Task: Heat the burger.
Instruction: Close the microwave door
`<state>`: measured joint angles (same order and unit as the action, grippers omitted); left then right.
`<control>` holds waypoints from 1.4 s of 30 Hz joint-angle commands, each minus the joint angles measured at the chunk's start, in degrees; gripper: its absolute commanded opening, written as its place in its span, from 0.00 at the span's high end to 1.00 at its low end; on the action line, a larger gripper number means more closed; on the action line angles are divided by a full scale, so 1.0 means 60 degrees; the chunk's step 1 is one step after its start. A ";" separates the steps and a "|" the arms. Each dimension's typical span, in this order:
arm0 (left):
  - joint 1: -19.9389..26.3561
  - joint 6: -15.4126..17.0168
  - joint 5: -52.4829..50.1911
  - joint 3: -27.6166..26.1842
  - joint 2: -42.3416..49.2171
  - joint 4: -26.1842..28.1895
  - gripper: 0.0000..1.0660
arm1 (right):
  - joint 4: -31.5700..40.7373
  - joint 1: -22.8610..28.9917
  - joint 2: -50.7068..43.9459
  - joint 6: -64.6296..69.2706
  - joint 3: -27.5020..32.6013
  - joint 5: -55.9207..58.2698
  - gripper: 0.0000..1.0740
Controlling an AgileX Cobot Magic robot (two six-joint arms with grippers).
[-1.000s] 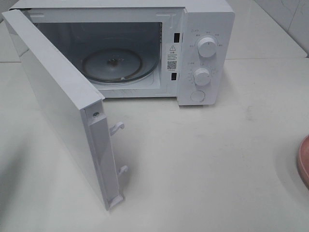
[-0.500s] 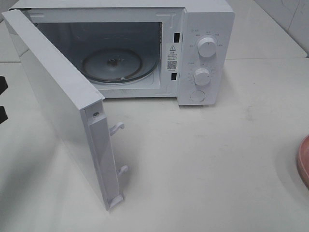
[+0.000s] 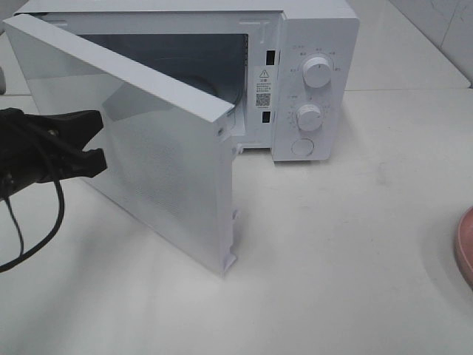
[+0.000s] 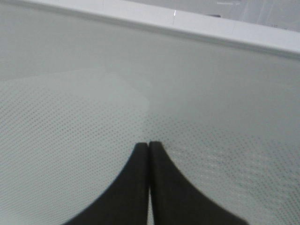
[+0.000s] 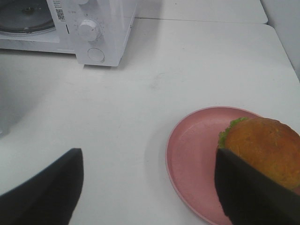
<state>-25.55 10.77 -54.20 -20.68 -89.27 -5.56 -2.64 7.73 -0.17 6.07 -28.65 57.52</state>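
White tabletop [image 3: 340,259] fills most of the high view, with pale wall tiles at the far right corner. At the back stands one white microwave [image 3: 314,22], its door [image 3: 159,159] swung partway across the opening so that the panel hides most of the cavity; only a dark strip of the inside shows by the latch side. Two round knobs sit one above the other on the control panel, the upper knob [image 3: 317,72] and the lower knob [image 3: 309,117], with one round button [image 3: 301,147] beneath them.

One pink plate [image 5: 197,159] lies on the table well to the right of the microwave; in the high view only its edge [image 3: 465,248] shows at the frame border. The one burger [image 5: 265,145] sits on that plate, toward its far side from the microwave, with a frill of green lettuce under the brown bun. Open table lies between plate and oven.

The left gripper [image 3: 92,140] reaches in level from the left edge of the high view, a black cable looping below it, its tips just at the outer face of the door. Its wrist view shows the two black fingers [image 4: 136,187] pressed together, right up against the dotted door window.

The right gripper [image 5: 150,187] hangs above the table beside the plate, fingers spread wide apart, one finger overlapping the burger in its wrist view; nothing is held.
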 commanded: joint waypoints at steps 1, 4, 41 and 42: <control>-0.0468 -0.0411 0.0038 -0.0296 -0.0115 0.0984 1.00 | -0.0019 -0.0067 -0.0286 -0.0067 0.0019 -0.0057 0.30; -0.1031 -0.0802 0.0353 -0.0678 -0.0344 0.1900 1.00 | -0.0019 -0.0067 -0.0286 -0.0067 0.0019 -0.0057 0.30; -0.3132 -0.3485 0.2473 -0.6837 -0.3973 0.5968 1.00 | -0.0019 -0.0067 -0.0286 -0.0067 0.0019 -0.0057 0.30; -0.3132 -0.3591 0.2569 -0.7076 -0.4116 0.6169 1.00 | -0.0019 -0.0067 -0.0286 -0.0067 0.0019 -0.0057 0.30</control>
<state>-44.69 -9.97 -37.64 -61.36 -113.39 29.05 -2.64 7.73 -0.17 6.07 -28.65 57.52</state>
